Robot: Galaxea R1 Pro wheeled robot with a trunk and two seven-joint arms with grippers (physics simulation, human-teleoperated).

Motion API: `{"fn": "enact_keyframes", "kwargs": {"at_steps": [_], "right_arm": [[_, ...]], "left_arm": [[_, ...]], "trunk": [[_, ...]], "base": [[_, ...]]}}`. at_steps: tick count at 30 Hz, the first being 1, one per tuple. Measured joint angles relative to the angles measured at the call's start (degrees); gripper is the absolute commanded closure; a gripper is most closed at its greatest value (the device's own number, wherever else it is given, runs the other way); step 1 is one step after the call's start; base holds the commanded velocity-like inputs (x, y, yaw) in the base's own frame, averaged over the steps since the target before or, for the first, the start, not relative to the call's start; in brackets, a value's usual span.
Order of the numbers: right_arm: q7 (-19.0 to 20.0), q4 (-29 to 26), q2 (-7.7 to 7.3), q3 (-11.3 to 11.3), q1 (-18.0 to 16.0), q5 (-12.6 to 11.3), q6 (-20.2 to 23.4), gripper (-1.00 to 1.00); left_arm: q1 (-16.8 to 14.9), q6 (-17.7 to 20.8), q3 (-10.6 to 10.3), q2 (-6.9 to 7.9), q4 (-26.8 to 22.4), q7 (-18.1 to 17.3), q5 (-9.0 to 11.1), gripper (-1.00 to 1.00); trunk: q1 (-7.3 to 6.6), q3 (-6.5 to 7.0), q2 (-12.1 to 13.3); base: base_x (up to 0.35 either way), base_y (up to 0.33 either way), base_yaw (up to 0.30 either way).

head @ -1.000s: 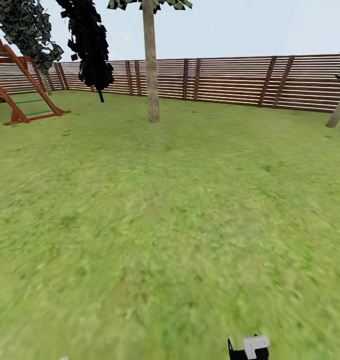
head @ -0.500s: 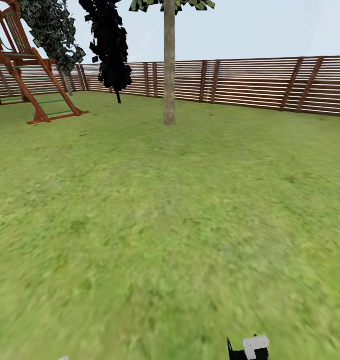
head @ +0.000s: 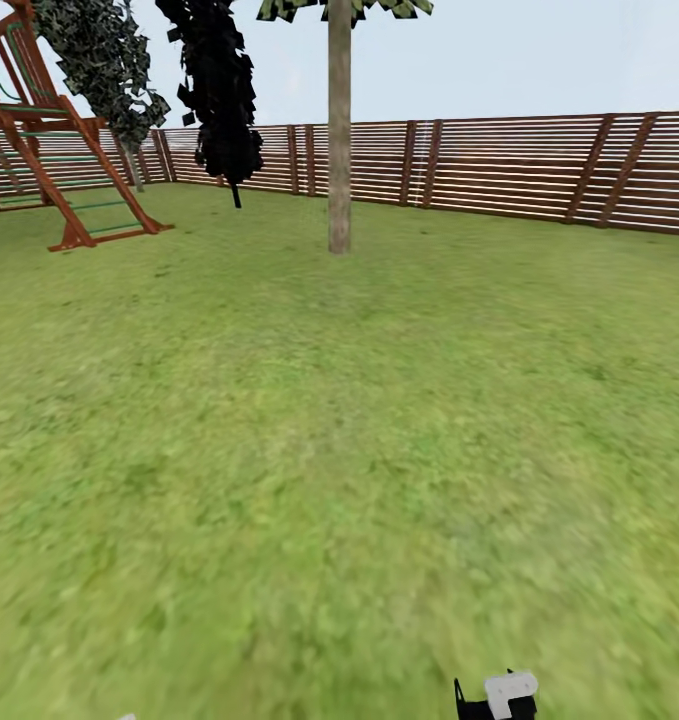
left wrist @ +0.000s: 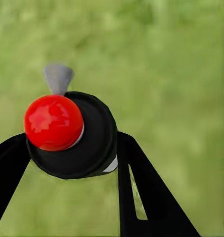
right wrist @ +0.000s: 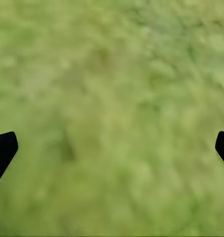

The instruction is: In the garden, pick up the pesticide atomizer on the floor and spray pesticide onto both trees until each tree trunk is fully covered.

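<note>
Your left gripper [left wrist: 67, 148] is clamped on the pesticide atomizer [left wrist: 72, 136]; from the wrist camera you see its black body end-on, a red ball on top and a grey nozzle tip beyond, over blurry grass floor [left wrist: 171, 64]. Your right gripper [right wrist: 112, 148] stands wide apart, only its black fingertips [right wrist: 3, 150] cut off at the frame edges. Ahead, one tree trunk [head: 339, 130] rises before the wooden fence [head: 519, 165], its foliage cropped by the frame's top. A climbing frame [head: 49, 150] is partly cut off.

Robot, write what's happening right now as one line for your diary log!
phase: crossing grass | left gripper: shut on atomizer | right gripper: open, empty | ahead: tree trunk, fence
</note>
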Motion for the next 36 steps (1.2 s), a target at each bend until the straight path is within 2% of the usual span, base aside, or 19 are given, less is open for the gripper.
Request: {"fn": "enact_keyframes", "kwargs": {"at_steps": [15,36], "right_arm": [[0.01,0.02,0.0,0.0,0.0,0.01,0.0,-1.0],[0.01,0.09,0.0,0.0,0.0,0.07,0.0,-1.0]], "left_arm": [[-0.03,-0.07,0.0,0.0,-0.04,0.0,0.0,1.0],[0.0,-0.01,0.0,0.0,-0.04,0.0,0.0,1.0]], "trunk": [[0.0,0.58,0.0],[0.0,0.61,0.0]], "base": [[0.34,0.0,0.0],[0.34,0.0,0.0]]}}
